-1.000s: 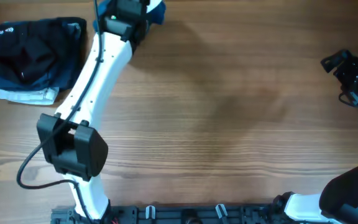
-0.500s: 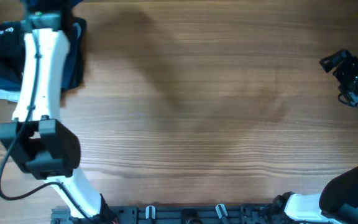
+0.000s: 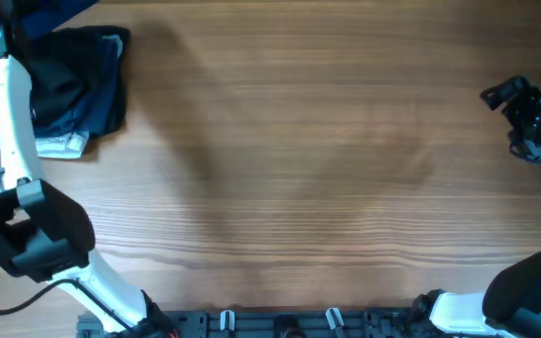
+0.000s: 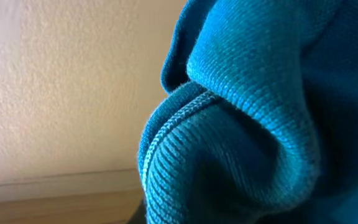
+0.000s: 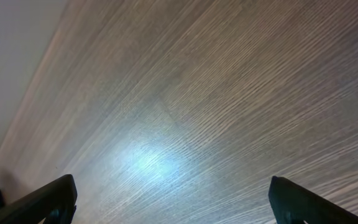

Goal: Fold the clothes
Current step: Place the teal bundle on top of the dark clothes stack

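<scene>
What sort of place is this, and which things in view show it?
Probably a robotics lab bench: a wood-grain table, a left arm and right arm mounted at its near edge, and a pile of dark clothes at the far-left corner.

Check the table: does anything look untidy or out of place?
Yes. In the stack of dark folded clothes at the far left corner, a white garment sticks out past the near edge, out of line. A blue knit garment, bunched and unfolded, is held in the left gripper.
</scene>
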Robot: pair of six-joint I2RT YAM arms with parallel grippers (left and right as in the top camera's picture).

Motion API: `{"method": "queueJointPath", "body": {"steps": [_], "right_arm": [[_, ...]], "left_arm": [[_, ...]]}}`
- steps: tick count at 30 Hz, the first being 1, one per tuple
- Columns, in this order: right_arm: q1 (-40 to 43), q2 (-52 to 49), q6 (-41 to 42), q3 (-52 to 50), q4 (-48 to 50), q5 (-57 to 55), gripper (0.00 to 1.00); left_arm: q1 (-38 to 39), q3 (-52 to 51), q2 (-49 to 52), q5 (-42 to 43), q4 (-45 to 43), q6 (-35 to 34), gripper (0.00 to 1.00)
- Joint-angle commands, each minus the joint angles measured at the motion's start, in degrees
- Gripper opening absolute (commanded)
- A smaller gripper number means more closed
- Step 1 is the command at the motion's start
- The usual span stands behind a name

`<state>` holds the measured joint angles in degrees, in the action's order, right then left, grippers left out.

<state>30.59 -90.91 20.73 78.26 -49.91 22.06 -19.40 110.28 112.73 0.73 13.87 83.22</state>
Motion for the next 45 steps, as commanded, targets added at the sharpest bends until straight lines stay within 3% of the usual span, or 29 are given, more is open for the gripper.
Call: {"method": "queueJointPath", "body": {"steps": [1, 5, 17, 23, 24, 25, 31, 34, 39, 41, 43, 45], "right_arm": [[0.1, 0.0, 0.7, 0.5, -0.2, 1.2, 1.00], [0.1, 0.0, 1.9, 0.5, -0.3, 1.6, 0.99], [0.1, 0.0, 3.3, 0.5, 0.2, 3.9, 0.99], [0.1, 0.0, 3.4, 0.5, 0.4, 5.0, 0.99], [0.1, 0.0, 3.4, 0.5, 0.4, 5.0, 0.99], [0.1, 0.0, 3.4, 0.5, 0.4, 5.0, 0.99], [0.1, 0.0, 3.3, 0.5, -0.1, 5.0, 0.99], [0.1, 0.0, 3.3, 0.5, -0.1, 5.0, 0.99], [0.1, 0.0, 3.2, 0.5, -0.3, 5.0, 0.99], [0.1, 0.0, 3.2, 0.5, -0.3, 5.0, 0.99], [0.1, 0.0, 3.2, 0.5, -0.3, 5.0, 0.99], [0.1, 0.0, 3.2, 0.5, -0.3, 5.0, 0.99]], "left_arm": [[-2.3, 1.0, 1.2, 5.5, -4.0, 0.3, 0.04], [-4.0, 1.0, 1.4, 6.0, -3.9, 0.3, 0.04], [-8.2, 1.0, 5.4, 7.4, 31.3, -9.0, 0.04], [-7.4, 1.0, 5.4, 11.1, 40.7, -9.0, 0.06], [-6.8, 1.0, 5.4, 11.5, 42.4, -9.0, 0.32], [-6.1, 1.0, 5.4, 11.5, 43.8, -9.0, 1.00], [-1.2, 1.0, 1.8, 11.9, 50.7, -10.2, 1.00], [1.2, 1.0, -3.1, 13.9, 52.8, -19.2, 1.00], [2.8, 1.0, -10.5, 23.5, 53.7, -41.9, 1.00], [2.8, 1.0, -11.0, 28.5, 52.9, -45.7, 1.00], [2.8, 1.0, -9.9, 31.1, 49.9, -50.8, 1.00], [2.6, 1.0, -7.4, 28.5, 42.7, -62.4, 1.00]]}}
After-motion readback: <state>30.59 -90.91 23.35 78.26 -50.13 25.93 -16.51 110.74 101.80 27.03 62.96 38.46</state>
